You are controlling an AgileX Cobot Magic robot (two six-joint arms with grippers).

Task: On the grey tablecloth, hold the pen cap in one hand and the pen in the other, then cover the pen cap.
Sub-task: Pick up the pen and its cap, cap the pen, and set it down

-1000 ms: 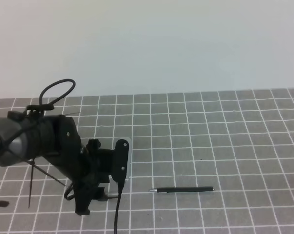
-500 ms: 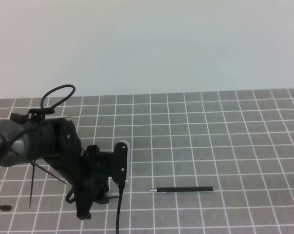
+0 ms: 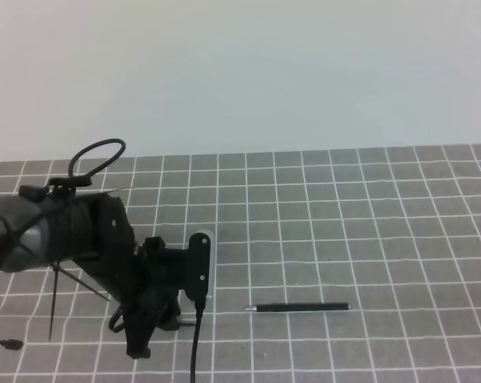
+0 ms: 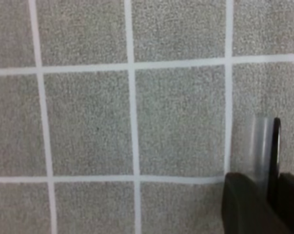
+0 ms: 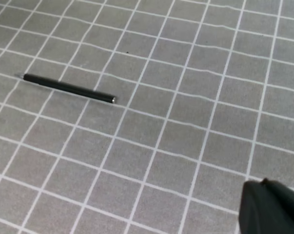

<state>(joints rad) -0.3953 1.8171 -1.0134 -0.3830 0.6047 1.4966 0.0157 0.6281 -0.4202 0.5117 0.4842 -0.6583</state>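
A plain pale wall [image 3: 240, 72] fills the upper part of the exterior high view. It has a light grey-green tone and carries no marks. Its lower edge is a straight, nearly level line across the whole width of this view. Only 1 such surface is seen.

The light is soft and even, with almost no shadows or glare. My left wrist view is blurred at my dark fingers [image 4: 244, 204]; the high view looks a little soft.
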